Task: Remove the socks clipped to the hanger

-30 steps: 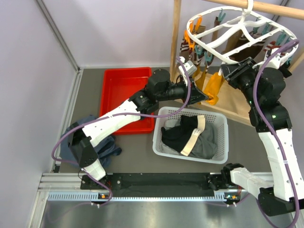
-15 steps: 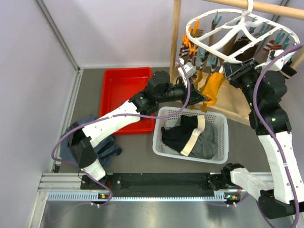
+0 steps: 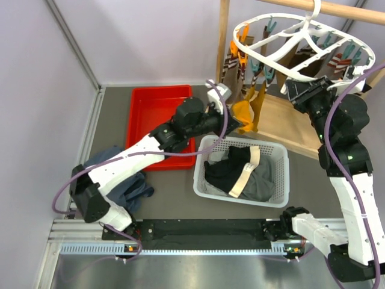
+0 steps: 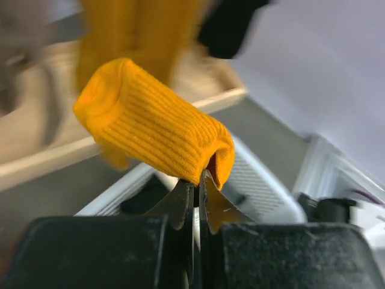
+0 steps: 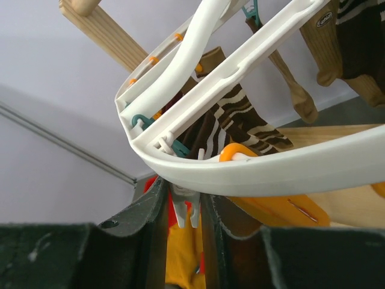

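Observation:
The white hanger hangs from a wooden pole at the top right, with several socks clipped round its rim. My left gripper is shut on a mustard sock, just above the basket's far edge. In the left wrist view the jaws pinch the sock's folded edge. My right gripper is under the hanger's near rim. In the right wrist view its jaws close on a white clip below the rim. A brown-white striped sock hangs behind.
A white basket with black and grey clothes sits at centre. A red tray lies left of it. A blue-grey garment lies at the left. The wooden rack's post and base board stand at the back right.
My left gripper has pulled back to the left with the mustard sock, away from the right gripper. The hanger hangs much as before. The right gripper stays at the rim.

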{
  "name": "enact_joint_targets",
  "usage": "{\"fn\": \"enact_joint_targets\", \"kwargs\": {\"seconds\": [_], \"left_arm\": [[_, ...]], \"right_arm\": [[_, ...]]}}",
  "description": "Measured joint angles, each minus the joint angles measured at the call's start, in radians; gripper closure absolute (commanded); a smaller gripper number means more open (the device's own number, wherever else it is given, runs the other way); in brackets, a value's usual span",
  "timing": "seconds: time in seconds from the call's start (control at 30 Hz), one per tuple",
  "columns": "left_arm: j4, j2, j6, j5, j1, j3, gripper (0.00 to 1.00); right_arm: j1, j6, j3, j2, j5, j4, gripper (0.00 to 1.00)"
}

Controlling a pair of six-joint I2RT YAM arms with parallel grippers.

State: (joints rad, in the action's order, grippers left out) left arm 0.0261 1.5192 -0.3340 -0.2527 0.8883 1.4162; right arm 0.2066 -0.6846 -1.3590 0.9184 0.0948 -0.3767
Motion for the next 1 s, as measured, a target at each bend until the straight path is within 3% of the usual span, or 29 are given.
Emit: {"fn": "enact_joint_targets", "kwargs": {"seconds": [0.13, 0.23, 0.27, 0.4, 0.43, 0.57, 0.73, 1.0], "left_arm": [[0.122, -0.106, -0.013, 0.262, -0.065, -0.083, 1.00], [0.224, -0.164, -0.048, 0.415, -0.161, -0.142, 0.91], [0.240, -0.173, -0.059, 0.440, -0.191, -0.161, 0.87], [0.298, -0.166, -0.099, 0.489, -0.333, -0.259, 0.52], [0.316, -0.146, -0.113, 0.497, -0.353, -0.276, 0.39], [0.406, -0.029, -0.151, 0.542, -0.374, -0.261, 0.24], [0.472, 0.039, -0.158, 0.540, -0.374, -0.203, 0.20], [0.381, 0.058, -0.096, 0.363, -0.374, -0.164, 0.23]], "right_arm": [[0.000, 0.026, -0.005, -0.006, -0.010, -0.022, 0.96], [0.000, 0.040, -0.005, -0.006, -0.013, -0.045, 0.95], [0.000, 0.045, -0.005, -0.006, -0.014, -0.048, 0.95], [0.000, 0.063, -0.005, -0.008, -0.014, -0.052, 0.94], [0.000, 0.066, -0.005, -0.009, -0.013, -0.053, 0.94], [0.000, 0.082, -0.005, -0.016, -0.013, -0.061, 0.94], [0.000, 0.098, -0.005, -0.022, -0.013, -0.067, 0.95], [0.000, 0.111, -0.018, -0.023, -0.012, -0.084, 0.95]]}}
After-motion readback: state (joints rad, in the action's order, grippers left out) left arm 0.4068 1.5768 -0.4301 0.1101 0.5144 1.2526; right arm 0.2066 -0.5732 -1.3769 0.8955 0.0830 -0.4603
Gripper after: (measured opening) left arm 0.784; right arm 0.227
